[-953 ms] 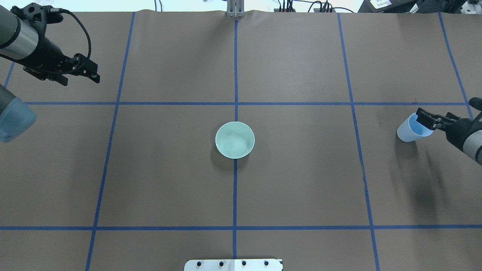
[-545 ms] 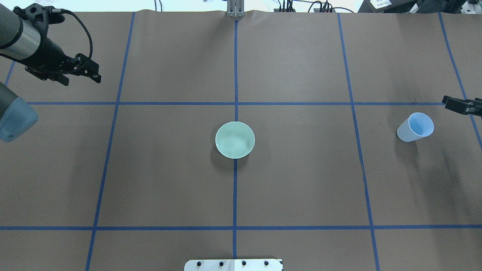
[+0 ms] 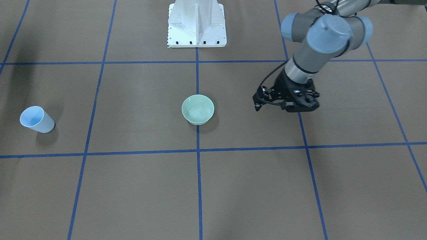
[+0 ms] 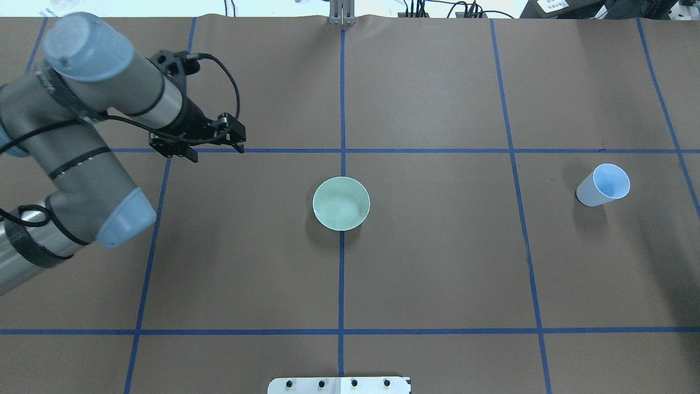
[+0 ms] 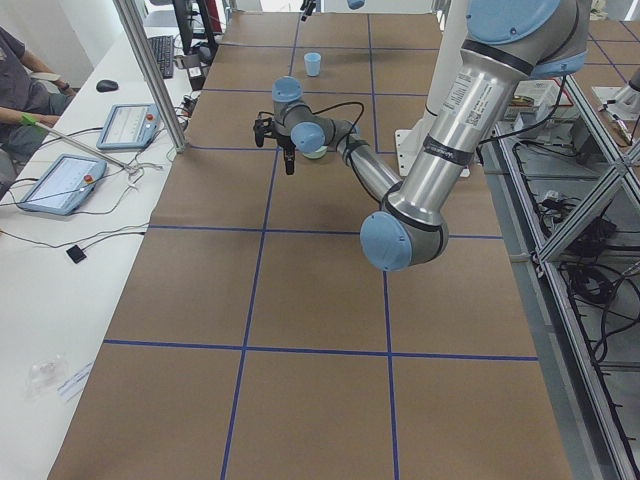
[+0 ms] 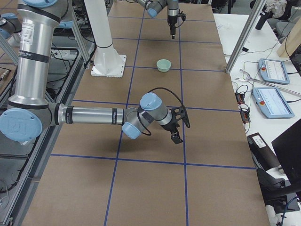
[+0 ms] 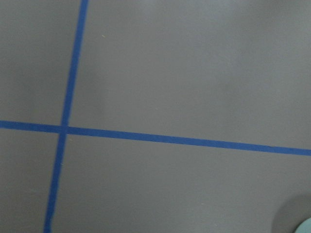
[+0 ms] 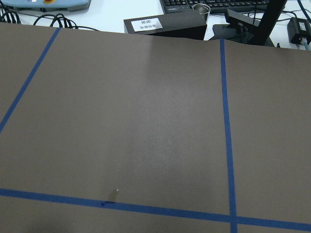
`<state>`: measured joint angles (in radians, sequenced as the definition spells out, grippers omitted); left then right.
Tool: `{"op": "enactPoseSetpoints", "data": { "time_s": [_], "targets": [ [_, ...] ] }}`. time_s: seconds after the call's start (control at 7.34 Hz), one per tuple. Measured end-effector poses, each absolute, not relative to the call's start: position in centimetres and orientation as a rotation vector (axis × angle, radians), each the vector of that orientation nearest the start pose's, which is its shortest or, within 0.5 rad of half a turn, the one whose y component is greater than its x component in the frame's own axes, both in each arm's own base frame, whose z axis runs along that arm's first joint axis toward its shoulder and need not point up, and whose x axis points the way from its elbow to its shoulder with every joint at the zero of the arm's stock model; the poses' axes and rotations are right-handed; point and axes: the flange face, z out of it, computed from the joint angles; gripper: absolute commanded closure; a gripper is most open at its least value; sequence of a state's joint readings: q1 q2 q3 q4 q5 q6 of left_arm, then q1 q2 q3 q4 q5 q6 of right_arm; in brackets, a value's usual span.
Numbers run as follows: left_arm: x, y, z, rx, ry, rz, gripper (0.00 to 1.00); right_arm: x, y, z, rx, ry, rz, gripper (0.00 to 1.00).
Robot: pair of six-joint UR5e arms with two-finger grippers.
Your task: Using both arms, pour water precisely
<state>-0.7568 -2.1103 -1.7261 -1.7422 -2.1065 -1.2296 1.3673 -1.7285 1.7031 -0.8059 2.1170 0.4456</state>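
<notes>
A light-green bowl (image 4: 341, 203) stands on the centre line of the table; it also shows in the front view (image 3: 197, 109). A light-blue paper cup (image 4: 603, 185) stands upright far to the right, with nothing touching it. My left gripper (image 4: 236, 138) hangs above the table, left of and beyond the bowl, apart from it. Its jaws look open and empty; it also shows in the front view (image 3: 257, 102). My right gripper (image 6: 180, 131) shows clearly only in the exterior right view, raised over the table's right end, and I cannot tell its state. The cup is hidden in that view.
The table is brown paper with a blue tape grid (image 4: 342, 150). The white pedestal base (image 3: 196, 23) stands at the robot's edge. Operator desks with tablets (image 6: 270, 70) line the far side. My left arm's elbow (image 4: 126, 216) hangs over the left part of the table.
My right gripper left the cup and drew back out of the overhead view. My left arm swung in from the far left corner toward the bowl. The cup and bowl stayed put.
</notes>
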Motion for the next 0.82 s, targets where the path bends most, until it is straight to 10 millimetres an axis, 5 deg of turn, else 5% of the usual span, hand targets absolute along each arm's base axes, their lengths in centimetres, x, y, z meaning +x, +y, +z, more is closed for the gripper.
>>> {"op": "enactPoseSetpoints", "data": {
  "time_s": [0.41,0.82],
  "targets": [
    [53.1,-48.7,22.2,-0.053,0.959,-0.099,0.1,2.7,-49.8,57.7,0.283,-0.794,-0.097,0.01],
    [57.1,-47.5,23.0,-0.072,0.949,-0.073,0.59,2.9,-50.6,57.8,0.176,-0.799,-0.091,0.01]
  ]
}}
